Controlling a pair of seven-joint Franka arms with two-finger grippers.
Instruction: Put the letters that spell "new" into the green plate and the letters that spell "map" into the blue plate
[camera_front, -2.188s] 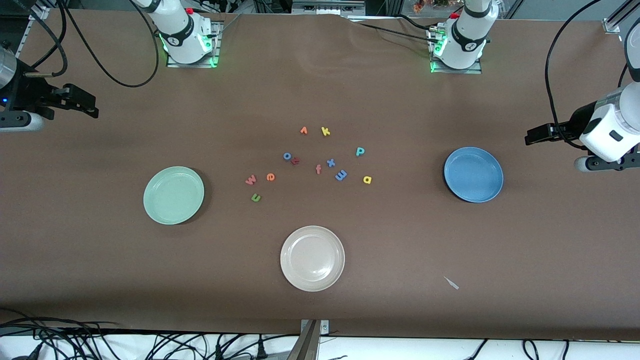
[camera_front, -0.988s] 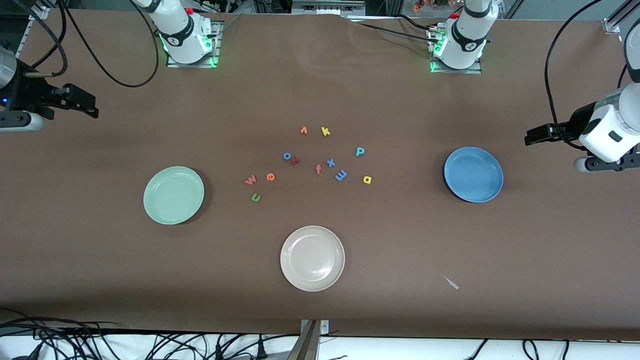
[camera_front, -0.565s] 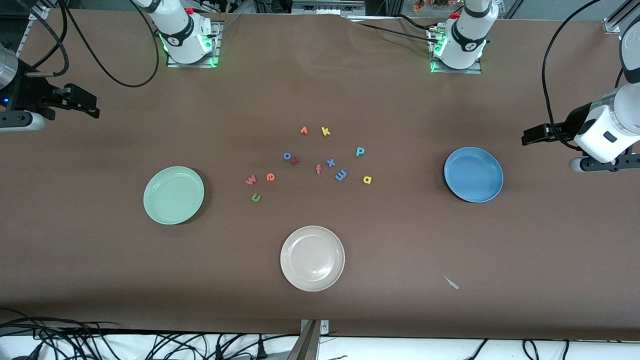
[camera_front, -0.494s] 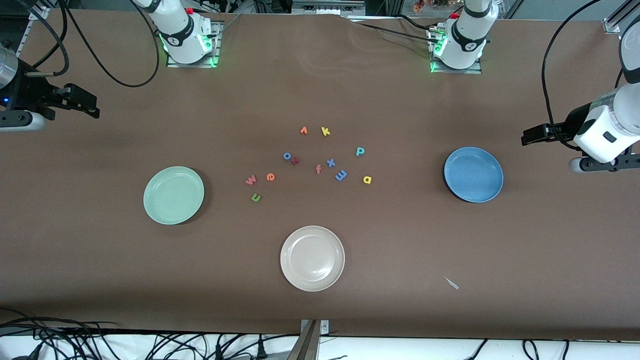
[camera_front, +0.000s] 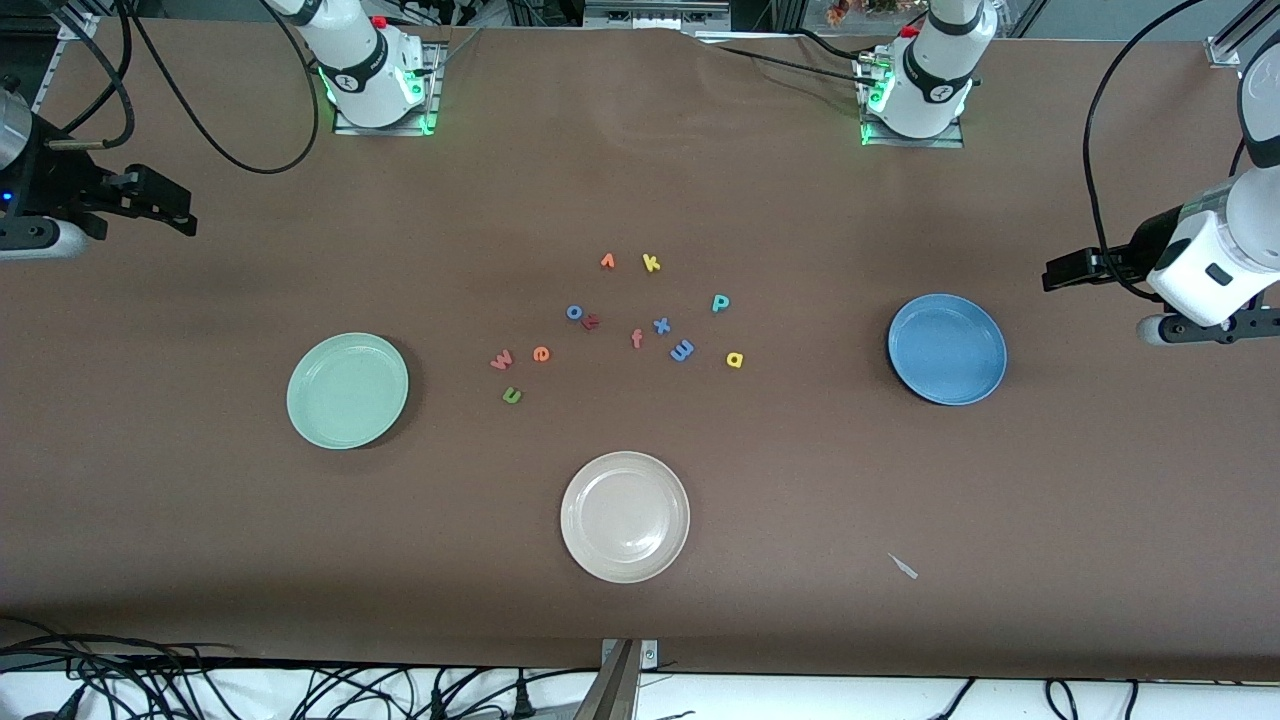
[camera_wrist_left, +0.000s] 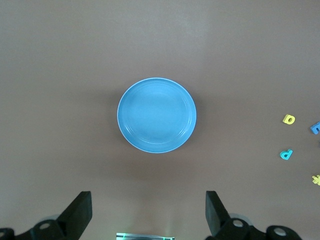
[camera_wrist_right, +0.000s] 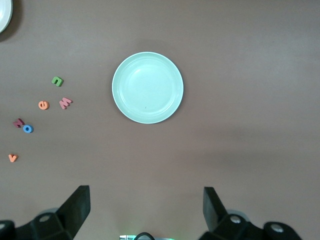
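The green plate (camera_front: 347, 390) (camera_wrist_right: 147, 87) lies toward the right arm's end of the table, the blue plate (camera_front: 947, 349) (camera_wrist_left: 157, 114) toward the left arm's end. Between them lie the green n (camera_front: 512, 395), orange e (camera_front: 541, 353) and pinkish w (camera_front: 501, 359), then the blue m (camera_front: 682, 350), yellow a (camera_front: 735, 359) and teal p (camera_front: 720, 302). My right gripper (camera_front: 178, 212) (camera_wrist_right: 145, 207) hangs open and empty high above the table's end past the green plate. My left gripper (camera_front: 1058, 273) (camera_wrist_left: 149, 212) hangs open and empty past the blue plate.
A beige-white plate (camera_front: 625, 516) lies nearer the front camera than the letters. Other letters sit among them: blue x (camera_front: 661, 325), salmon f (camera_front: 637, 339), yellow k (camera_front: 651, 263), orange v (camera_front: 607, 261), blue o (camera_front: 575, 312), a dark red letter (camera_front: 591, 321). A small scrap (camera_front: 903, 566) lies near the front edge.
The left gripper has crept slightly toward the bases' side and toward the blue plate. The right gripper has barely shifted. Plates and letters have not moved.
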